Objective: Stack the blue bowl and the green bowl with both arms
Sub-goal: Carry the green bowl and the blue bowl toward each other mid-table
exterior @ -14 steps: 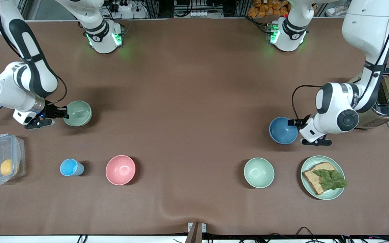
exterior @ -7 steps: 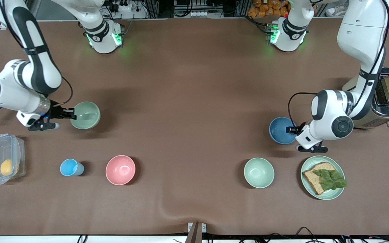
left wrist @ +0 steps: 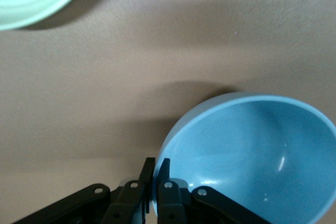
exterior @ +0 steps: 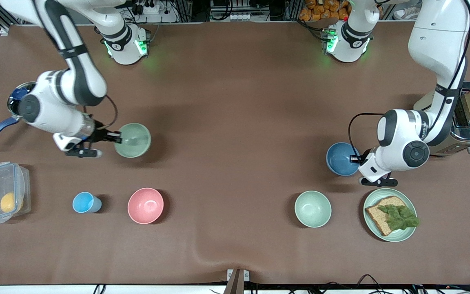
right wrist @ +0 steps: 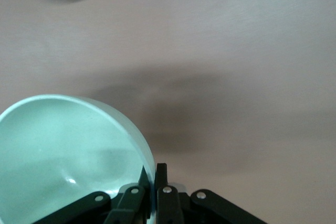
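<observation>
The green bowl (exterior: 134,140) hangs tilted above the table toward the right arm's end, held by its rim. My right gripper (exterior: 115,139) is shut on that rim; the right wrist view shows the bowl (right wrist: 63,156) with one finger inside and one outside the rim, at my right gripper (right wrist: 154,182). The blue bowl (exterior: 342,159) is toward the left arm's end, beside the toaster. My left gripper (exterior: 358,159) is shut on its rim; the left wrist view shows the bowl (left wrist: 252,156) pinched at my left gripper (left wrist: 156,177).
A pink bowl (exterior: 145,205), a light-blue cup (exterior: 85,202) and a clear box (exterior: 1,197) with a yellow thing lie nearer the camera. A pale mint bowl (exterior: 312,208), a plate with bread and lettuce (exterior: 390,214), a toaster (exterior: 469,118) and a blue-handled pot (exterior: 14,102) are also here.
My right gripper has carried the green bowl toward the table's middle, away from the right arm's end. My left gripper and the blue bowl have barely moved.
</observation>
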`<state>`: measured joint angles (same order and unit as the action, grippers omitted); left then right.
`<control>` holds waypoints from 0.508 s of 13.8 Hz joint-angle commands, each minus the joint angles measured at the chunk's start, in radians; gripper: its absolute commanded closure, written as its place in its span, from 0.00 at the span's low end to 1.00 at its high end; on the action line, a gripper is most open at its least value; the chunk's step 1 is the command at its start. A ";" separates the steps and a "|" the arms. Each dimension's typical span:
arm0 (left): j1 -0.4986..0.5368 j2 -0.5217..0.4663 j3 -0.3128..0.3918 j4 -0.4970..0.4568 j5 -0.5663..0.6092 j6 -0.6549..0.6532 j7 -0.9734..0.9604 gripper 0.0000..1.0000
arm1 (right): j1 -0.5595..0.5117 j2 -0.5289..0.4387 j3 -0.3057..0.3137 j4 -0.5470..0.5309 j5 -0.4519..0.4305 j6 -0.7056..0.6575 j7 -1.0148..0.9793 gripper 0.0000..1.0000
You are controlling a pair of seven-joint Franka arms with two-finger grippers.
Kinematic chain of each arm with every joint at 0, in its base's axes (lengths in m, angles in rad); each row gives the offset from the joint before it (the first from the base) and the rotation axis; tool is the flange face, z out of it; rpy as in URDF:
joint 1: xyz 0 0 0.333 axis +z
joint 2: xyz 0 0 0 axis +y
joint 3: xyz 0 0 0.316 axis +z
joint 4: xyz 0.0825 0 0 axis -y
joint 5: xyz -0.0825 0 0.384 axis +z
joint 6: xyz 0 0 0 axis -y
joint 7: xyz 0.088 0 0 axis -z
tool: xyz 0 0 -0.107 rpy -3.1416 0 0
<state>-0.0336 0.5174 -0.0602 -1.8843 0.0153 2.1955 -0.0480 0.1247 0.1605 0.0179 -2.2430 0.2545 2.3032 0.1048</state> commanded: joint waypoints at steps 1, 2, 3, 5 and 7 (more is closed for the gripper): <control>0.015 -0.048 -0.003 -0.005 -0.041 0.006 -0.010 1.00 | 0.142 -0.012 -0.010 -0.009 0.017 0.062 0.201 1.00; 0.018 -0.081 -0.003 -0.010 -0.060 0.000 -0.010 1.00 | 0.192 -0.006 -0.010 -0.009 0.017 0.096 0.278 1.00; 0.024 -0.120 -0.003 -0.016 -0.084 -0.009 -0.012 1.00 | 0.238 0.004 -0.009 -0.009 0.017 0.125 0.362 1.00; 0.029 -0.190 -0.003 -0.030 -0.145 -0.046 -0.027 1.00 | 0.347 0.013 -0.010 -0.003 0.017 0.169 0.523 1.00; 0.023 -0.246 -0.004 -0.054 -0.204 -0.060 -0.048 1.00 | 0.438 0.046 -0.010 0.038 0.017 0.189 0.677 1.00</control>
<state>-0.0099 0.3600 -0.0595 -1.8776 -0.1331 2.1488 -0.0669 0.4890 0.1767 0.0195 -2.2420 0.2555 2.4758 0.6604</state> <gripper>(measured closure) 0.952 0.947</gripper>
